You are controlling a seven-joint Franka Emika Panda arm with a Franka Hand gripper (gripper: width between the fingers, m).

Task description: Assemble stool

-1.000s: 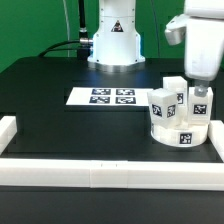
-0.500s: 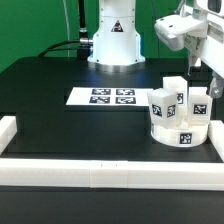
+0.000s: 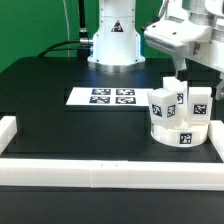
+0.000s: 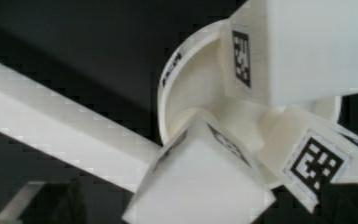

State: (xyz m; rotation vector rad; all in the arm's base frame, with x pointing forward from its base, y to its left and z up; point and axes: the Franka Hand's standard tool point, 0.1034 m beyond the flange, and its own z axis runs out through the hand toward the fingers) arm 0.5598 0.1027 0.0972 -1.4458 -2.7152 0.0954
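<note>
The stool's round white seat (image 3: 180,130) rests on the black table at the exterior view's right, beside the border rail. Three blocky white legs with tags stand upright on it: one (image 3: 163,101), a second (image 3: 178,94) and a third (image 3: 198,101). My gripper (image 3: 183,68) hangs open above them, touching nothing. In the wrist view the seat (image 4: 190,80) curves past a tagged leg (image 4: 247,48). Another leg (image 4: 202,165) points up toward the camera, and a further tagged one (image 4: 322,160) stands beside it. Dark fingertips (image 4: 19,203) barely show at the edge.
The marker board (image 3: 112,97) lies flat near the table's middle. White border rails run along the front (image 3: 110,172), the exterior view's left (image 3: 8,128) and right (image 3: 216,142). The arm's base (image 3: 112,42) stands behind. A rail (image 4: 51,115) crosses the wrist view.
The gripper has swung toward the exterior view's left, staying open. The seat and legs have not moved.
</note>
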